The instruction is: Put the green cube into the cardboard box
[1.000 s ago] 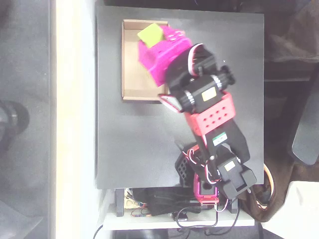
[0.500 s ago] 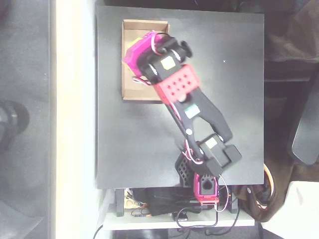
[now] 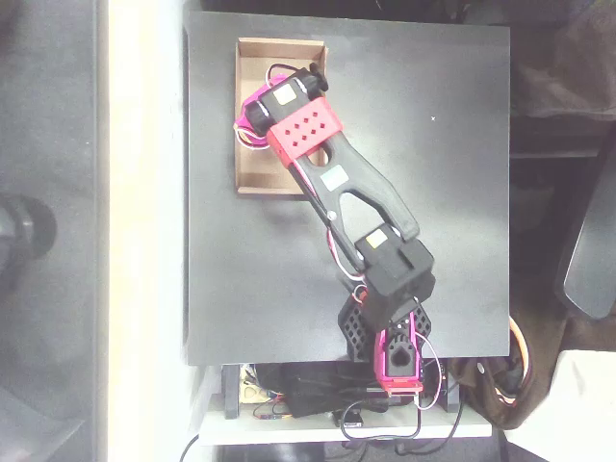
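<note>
Cardboard box [image 3: 252, 154], tan shallow tray, on black counter [image 3: 433, 192] toward 11 o'clock of its surface.
Green cube hidden in the overhead view; place cannot be told. Magenta hand [image 3: 252, 108] lowered inside box, under red-and-black arm [image 3: 337, 183] reaching from base at 6 o'clock; whether fingers are spread or pinching cannot be told.

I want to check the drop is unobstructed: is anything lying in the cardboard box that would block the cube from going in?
Nothing visible does. The bare parts of the cardboard box show only tan floor. The arm covers its middle, hiding the gripper and cube beneath.
</note>
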### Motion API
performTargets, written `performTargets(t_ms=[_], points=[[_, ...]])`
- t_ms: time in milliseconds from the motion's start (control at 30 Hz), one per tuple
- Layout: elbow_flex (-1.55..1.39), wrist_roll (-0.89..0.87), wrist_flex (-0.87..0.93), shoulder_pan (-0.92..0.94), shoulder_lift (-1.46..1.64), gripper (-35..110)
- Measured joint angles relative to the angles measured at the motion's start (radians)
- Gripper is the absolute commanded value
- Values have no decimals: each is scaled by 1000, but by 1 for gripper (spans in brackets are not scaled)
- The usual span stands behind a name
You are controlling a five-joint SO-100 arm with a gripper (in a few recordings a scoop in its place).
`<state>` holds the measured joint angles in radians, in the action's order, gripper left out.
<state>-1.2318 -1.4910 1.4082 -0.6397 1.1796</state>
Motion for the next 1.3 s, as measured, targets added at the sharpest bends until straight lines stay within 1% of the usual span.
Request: performTargets(t_ms=[667,1000,1300], points=[[2,3,-5,2,-60,5],[2,3,-3,2,-60,27],[2,3,-3,2,-60,28]])
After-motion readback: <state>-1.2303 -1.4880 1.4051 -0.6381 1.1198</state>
